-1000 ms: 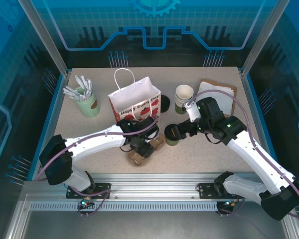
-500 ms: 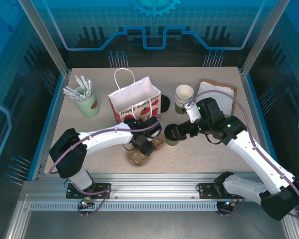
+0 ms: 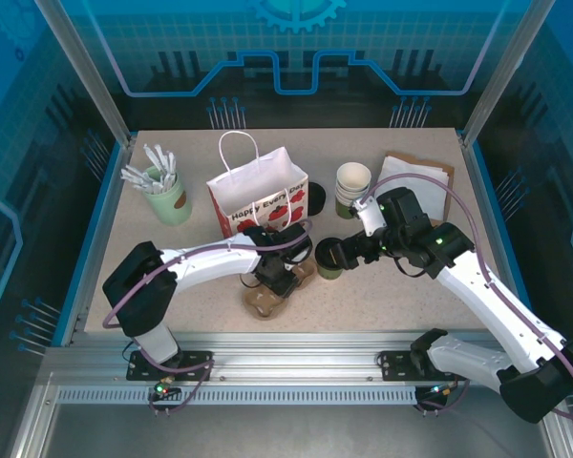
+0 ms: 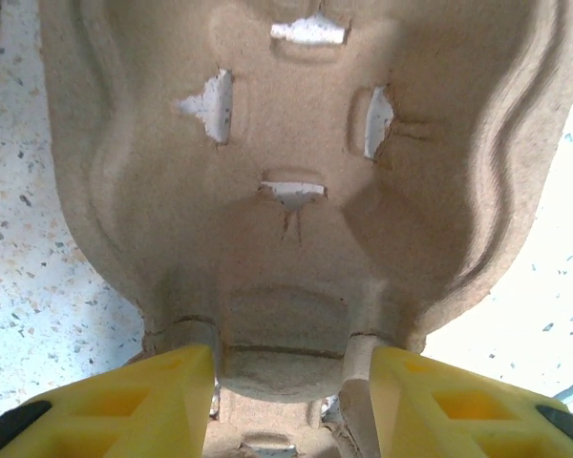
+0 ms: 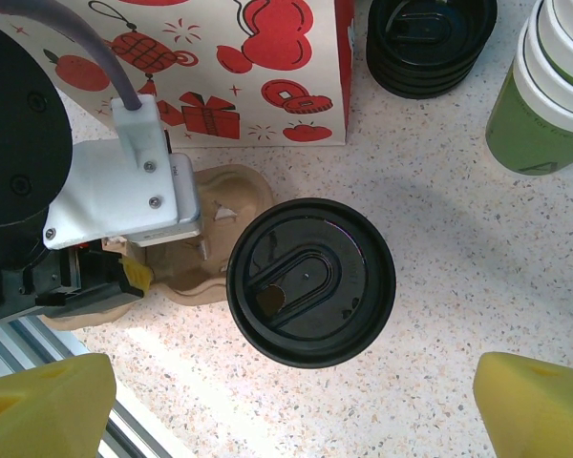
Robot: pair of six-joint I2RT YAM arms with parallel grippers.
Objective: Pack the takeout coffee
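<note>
carrier [image 4: 296, 143] middle clamped in half-closed left fingers [image 4: 143, 396]; right fingers [image 5: 540, 401] wide apart, short of lidded coffee [image 5: 311, 281], no contact.

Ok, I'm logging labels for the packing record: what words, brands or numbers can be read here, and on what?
"Happy Every Day": dark print on the white paper bag.
Black lid: no readable marking.
Cardboard cup tray: no print.
Nothing else is legible.

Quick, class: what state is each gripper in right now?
Left gripper: closed on the pulp cup carrier.
Right gripper: open, held short of the lidded coffee cup without touching.
</note>
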